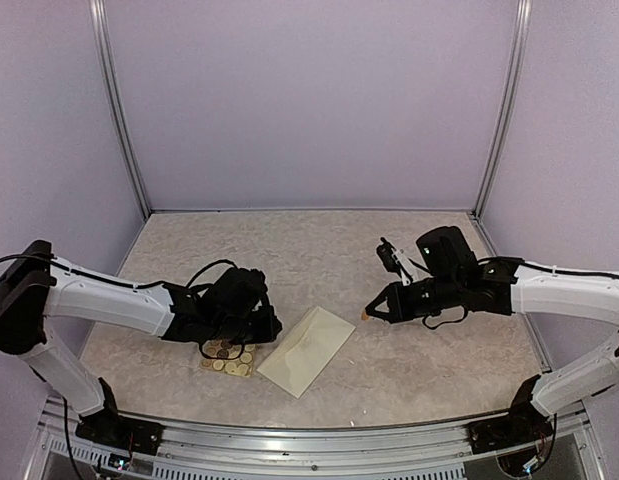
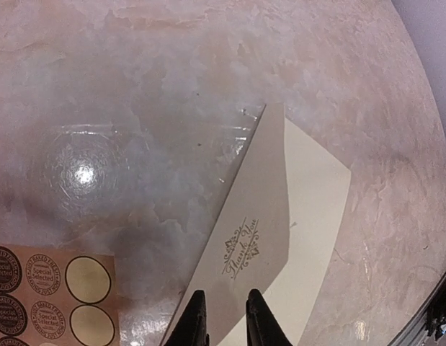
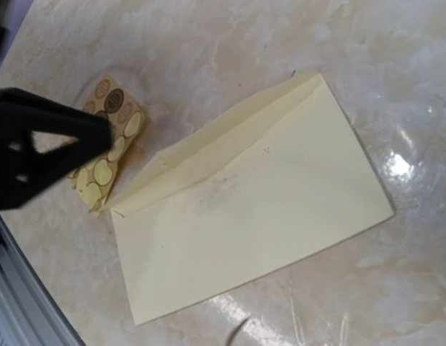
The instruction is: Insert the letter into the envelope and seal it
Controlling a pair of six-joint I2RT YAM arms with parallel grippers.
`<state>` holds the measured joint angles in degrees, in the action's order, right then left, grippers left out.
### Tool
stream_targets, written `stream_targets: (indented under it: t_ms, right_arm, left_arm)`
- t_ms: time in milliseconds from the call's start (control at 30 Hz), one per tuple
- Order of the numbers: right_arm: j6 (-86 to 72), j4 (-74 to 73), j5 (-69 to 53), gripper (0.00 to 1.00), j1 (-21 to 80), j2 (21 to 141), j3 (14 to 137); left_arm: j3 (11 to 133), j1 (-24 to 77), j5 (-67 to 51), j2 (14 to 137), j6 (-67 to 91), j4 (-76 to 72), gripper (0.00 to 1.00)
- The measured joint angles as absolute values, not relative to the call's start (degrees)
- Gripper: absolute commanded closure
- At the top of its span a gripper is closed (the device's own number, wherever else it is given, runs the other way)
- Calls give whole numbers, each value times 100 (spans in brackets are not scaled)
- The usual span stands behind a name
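- at the left of the top view, the left arm reaches in from the left edge. its black left gripper (image 1: 272, 325) hangs over a tan card of round stickers (image 1: 229, 358) in the lower left of the marbled beige tabletop (image 1: 319, 250).
- in the left wrist view the same card (image 2: 53, 288) fills the lower left corner, showing dark printed stickers and blank cream ovals.
- at the bottom centre of that view, the left gripper (image 2: 225, 295) has its black fingers (image 2: 259, 321) a narrow gap apart, with paper visible between them. i cannot tell whether they touch the paper.
- the pale-yellow rectangular paper envelope (image 1: 307, 348) lies flat in the lower centre of the top view, between the two claws. it is tilted, its long side running from lower left to upper right, and its left corner is just beside the card.
- the left wrist view shows the envelope (image 2: 316, 216) with ornate script printed on its flap (image 2: 248, 216).
- in the right wrist view the envelope (image 3: 259, 209) fills the middle, the flap fold along its upper left edge and the card (image 3: 111, 144) at its upper left.
- at the right of the top view, the right gripper (image 1: 369, 313) points left toward the envelope, apart from it and pinched closed. a tan speck at its tip is too small to identify.
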<state>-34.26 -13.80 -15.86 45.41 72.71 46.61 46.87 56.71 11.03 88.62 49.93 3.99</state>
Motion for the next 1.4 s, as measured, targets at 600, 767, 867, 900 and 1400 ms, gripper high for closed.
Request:
stream_targets:
  t_ms: [600, 767, 867, 900, 1400]
  right_arm:
    - [-3336, -1378, -1586, 100, 4825, 7738, 4928]
    - [-3336, -1323, -1588, 100, 4921, 7977, 5015]
    - [-3330, -1313, -1586, 100, 4987, 8145, 5092]
    - [-3328, -1306, -1584, 100, 5013, 8206, 5122]
    - [-3323, -1293, -1546, 100, 5133, 8646, 5341]
  left_arm:
    - [4698, 5931, 1013, 9751, 4974, 167, 88]
    - [4709, 6014, 1011, 9760, 4995, 10, 88]
    - [4757, 6066, 1011, 9843, 5011, -73, 88]
    - [4788, 6084, 1011, 9885, 5011, -80, 88]
    - [5118, 6204, 967, 10158, 5006, -242, 89]
